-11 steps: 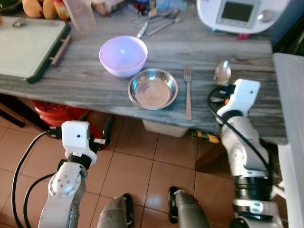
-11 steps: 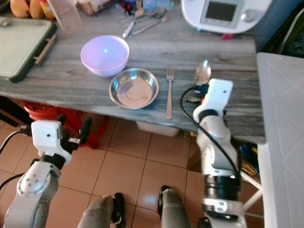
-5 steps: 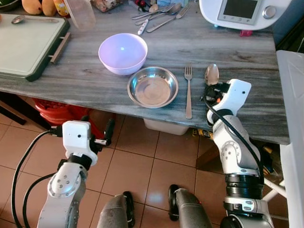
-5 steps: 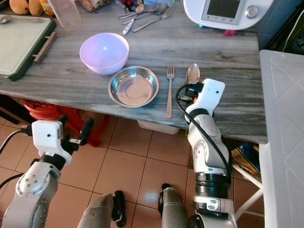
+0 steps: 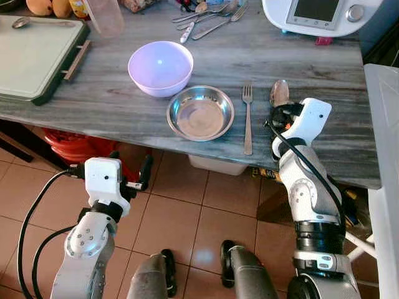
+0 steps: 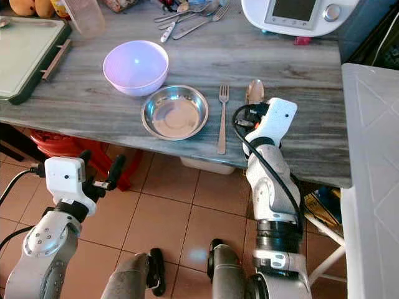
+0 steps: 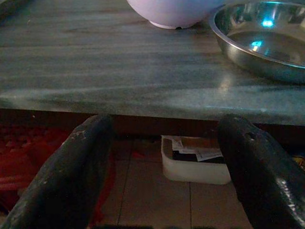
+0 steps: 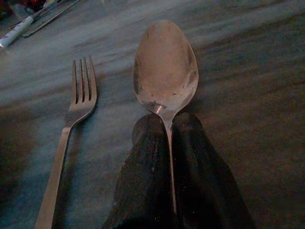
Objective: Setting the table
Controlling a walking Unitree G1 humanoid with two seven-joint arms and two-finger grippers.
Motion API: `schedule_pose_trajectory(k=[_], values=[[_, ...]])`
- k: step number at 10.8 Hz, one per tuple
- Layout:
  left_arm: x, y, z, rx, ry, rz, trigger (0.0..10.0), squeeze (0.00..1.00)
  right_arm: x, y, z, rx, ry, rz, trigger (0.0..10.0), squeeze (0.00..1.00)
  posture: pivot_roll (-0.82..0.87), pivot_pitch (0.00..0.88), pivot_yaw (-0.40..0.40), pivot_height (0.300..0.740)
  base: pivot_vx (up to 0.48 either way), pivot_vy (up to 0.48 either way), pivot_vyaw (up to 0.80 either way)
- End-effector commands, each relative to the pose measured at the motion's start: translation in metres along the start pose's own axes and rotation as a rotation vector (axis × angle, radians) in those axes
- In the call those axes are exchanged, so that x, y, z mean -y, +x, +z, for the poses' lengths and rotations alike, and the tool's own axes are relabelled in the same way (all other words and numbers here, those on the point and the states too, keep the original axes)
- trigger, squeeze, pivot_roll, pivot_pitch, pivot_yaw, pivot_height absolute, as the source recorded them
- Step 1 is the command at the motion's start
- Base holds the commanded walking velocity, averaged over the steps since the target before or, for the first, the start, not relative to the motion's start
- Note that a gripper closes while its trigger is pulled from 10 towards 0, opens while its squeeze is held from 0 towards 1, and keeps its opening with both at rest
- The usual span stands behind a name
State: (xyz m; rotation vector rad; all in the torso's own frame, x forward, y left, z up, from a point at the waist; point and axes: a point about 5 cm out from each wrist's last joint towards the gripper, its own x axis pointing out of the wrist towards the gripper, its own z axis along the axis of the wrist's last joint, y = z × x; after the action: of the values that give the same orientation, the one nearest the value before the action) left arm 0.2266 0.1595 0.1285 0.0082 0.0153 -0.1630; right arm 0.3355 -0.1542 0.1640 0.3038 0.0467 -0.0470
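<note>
Presently the right gripper (image 8: 167,143) is clamped on the handle of a spoon (image 8: 165,67), its two black fingers (image 8: 147,167) pressed together just behind the bowl of the spoon. The spoon is held low over the grey table (image 5: 124,99), near the front edge on the right-hand part; whether it already rests on the surface cannot be told from these views. Just beside it lies a fork (image 5: 247,118), parallel to the spoon, tines pointing toward the back edge. Next along the front edge a steel dish (image 5: 200,113) is found, and touching or nearly touching its rim, further back, a lilac bowl (image 5: 160,67).

The left gripper (image 7: 162,186) is held just in front of the front edge of the table with its fingers spread and nothing between them — it looks on at the underside of the table and the two bowls.

By the look of it, the place setting is well advanced: dish, bowl and fork are laid, and the spoon is being brought in beside the fork. What appears left is to set the spoon down and let it go — and perhaps to fetch more from the loose cutlery (image 5: 209,15) lying near the back edge, by a white kitchen appliance (image 5: 318,15). A green tray (image 5: 37,56) sits at the left end, not part of the setting.
</note>
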Motion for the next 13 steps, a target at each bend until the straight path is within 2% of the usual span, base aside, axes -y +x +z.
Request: schedule_pose_trajectory(k=[1,3,9,13], values=[[0.000,-0.003,0.000,-0.008,0.003,0.001,10.0,0.00,0.001,-0.001,-0.019,-0.080,0.015,-0.011,10.0,0.00,0.03,0.296,0.050,0.740,0.000,0.000,0.00],[0.000,-0.002,0.000,-0.008,0.004,-0.002,10.0,0.00,-0.007,0.000,-0.022,-0.094,0.029,0.001,10.0,0.00,0.03,0.293,0.049,0.740,0.000,0.000,0.00],[0.002,-0.001,-0.001,-0.013,0.002,-0.007,10.0,0.00,-0.002,-0.004,-0.032,-0.140,0.008,-0.019,10.0,0.00,0.02,0.290,0.043,0.740,0.000,0.000,0.00],[0.003,0.000,-0.001,-0.016,0.002,-0.011,10.0,0.00,-0.009,-0.009,-0.039,-0.168,0.067,-0.019,10.0,0.00,0.02,0.290,0.045,0.740,0.000,0.000,0.00]])
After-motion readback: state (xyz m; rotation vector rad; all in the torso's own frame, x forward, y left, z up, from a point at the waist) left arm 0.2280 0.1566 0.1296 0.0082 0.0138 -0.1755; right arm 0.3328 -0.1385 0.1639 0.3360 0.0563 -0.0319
